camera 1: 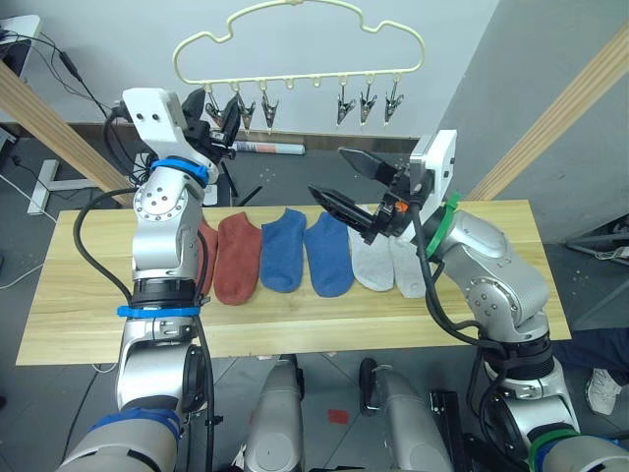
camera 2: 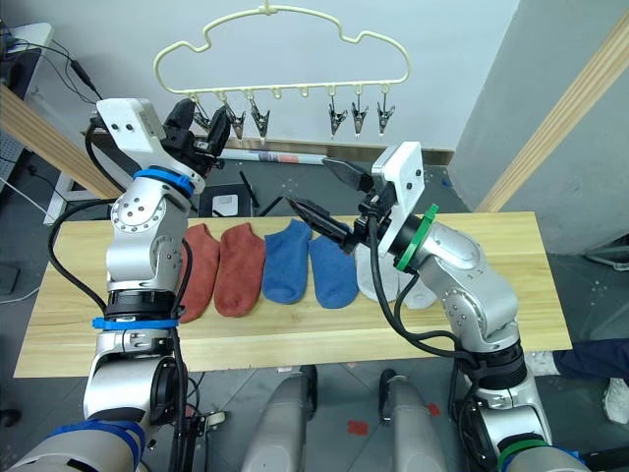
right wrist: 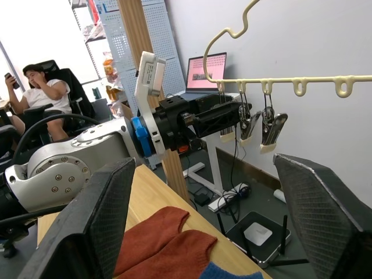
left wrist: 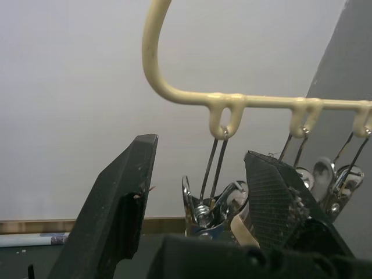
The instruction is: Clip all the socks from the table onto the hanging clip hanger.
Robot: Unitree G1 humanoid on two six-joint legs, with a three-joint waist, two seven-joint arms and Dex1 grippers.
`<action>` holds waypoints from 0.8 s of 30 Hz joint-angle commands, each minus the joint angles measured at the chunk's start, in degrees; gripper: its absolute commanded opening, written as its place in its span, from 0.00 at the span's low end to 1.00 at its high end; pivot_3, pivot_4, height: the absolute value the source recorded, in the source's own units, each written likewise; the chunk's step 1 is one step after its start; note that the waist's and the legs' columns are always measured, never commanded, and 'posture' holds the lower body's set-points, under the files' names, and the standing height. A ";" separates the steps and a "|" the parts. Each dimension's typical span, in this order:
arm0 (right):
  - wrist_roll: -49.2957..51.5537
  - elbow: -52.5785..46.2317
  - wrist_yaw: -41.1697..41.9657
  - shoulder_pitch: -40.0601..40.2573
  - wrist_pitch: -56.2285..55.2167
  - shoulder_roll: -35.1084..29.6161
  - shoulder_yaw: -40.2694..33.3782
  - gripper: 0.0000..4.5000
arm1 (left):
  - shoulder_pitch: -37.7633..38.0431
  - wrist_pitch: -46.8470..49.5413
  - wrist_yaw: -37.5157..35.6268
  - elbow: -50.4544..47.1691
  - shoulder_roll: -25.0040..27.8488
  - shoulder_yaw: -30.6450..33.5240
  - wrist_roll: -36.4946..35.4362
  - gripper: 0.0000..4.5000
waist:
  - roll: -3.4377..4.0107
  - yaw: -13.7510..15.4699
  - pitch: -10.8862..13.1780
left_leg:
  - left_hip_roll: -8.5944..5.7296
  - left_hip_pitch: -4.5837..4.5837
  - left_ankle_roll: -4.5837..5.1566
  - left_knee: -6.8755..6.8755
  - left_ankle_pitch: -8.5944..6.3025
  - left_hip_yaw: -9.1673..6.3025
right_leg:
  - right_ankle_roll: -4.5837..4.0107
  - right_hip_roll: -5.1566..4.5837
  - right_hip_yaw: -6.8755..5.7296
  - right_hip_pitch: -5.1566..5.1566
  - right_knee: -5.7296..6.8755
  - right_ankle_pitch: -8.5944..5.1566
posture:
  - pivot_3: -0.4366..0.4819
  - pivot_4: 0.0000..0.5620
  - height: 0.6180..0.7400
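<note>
left gripper (camera 1: 218, 120): raised at the clip hanger's (camera 1: 295, 39) leftmost clip (left wrist: 210, 204), fingers spread either side of it, nothing clenched; it should steady that clip.
socks (camera 1: 295, 251): six flat in a row on the table (camera 1: 88, 295), rust-red, blue, grey, at 6 o'clock below the hanger.
right gripper (camera 1: 346, 183): released wide above the blue pair; best lowered onto one sock's cuff.

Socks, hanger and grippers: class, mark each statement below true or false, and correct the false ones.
1. Six socks lie in a row on the table. True.
2. A blue sock hangs from the clip hanger. False: no sock hangs from it.
3. The left gripper is up at a hanger clip. True.
4. The right gripper holds a grey sock. False: it is open and empty, above the socks.
</note>
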 commanded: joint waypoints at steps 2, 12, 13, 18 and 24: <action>0.89 -2.62 0.06 -0.60 -0.55 -0.04 -1.01 0.88 | -1.44 -1.89 -1.11 -1.30 0.46 0.23 -0.24 0.51 | 0.00 0.00 0.02 | 0.00 -0.01 -0.01 0.00 0.00 0.00 | 0.01 0.00 0.00 -0.01 0.00 0.00 | 0.66 0.82 1.00; -2.01 -2.93 -0.73 3.88 -1.12 -2.24 -0.45 0.88 | -1.79 -1.58 -1.97 -1.64 0.72 0.62 -0.59 0.00 | 0.00 0.02 0.03 | 0.00 -0.04 -0.07 -0.02 0.03 0.01 | 0.02 0.00 0.00 -0.03 -0.01 -0.01 | 0.67 0.80 1.00; -3.84 -2.67 -1.68 6.23 -1.34 -3.27 -0.44 0.88 | -1.58 -1.20 -2.03 -1.83 1.05 0.73 -0.55 0.00 | -0.01 0.16 0.03 | 0.00 -0.04 -0.09 -0.02 0.04 0.00 | 0.02 -0.01 0.00 -0.04 -0.02 -0.01 | 0.67 0.79 1.00; -14.34 3.07 -8.59 14.44 -0.63 -7.76 -0.69 0.88 | 0.10 1.25 -1.94 -2.58 1.95 0.96 -0.59 0.00 | -0.01 0.05 0.03 | -0.10 -0.08 -0.27 -0.04 0.10 0.06 | 0.16 -0.14 0.04 -0.06 -0.04 -0.09 | 0.66 0.78 1.00; -20.18 16.94 -17.32 13.88 1.69 -6.60 -3.86 0.88 | 3.46 1.44 -1.69 -3.94 1.72 0.94 -0.42 0.00 | -0.01 -0.74 0.03 | -0.02 -0.07 -0.47 -0.08 0.22 0.15 | 0.17 -0.10 0.11 -0.19 0.02 -0.10 | 0.65 0.77 1.00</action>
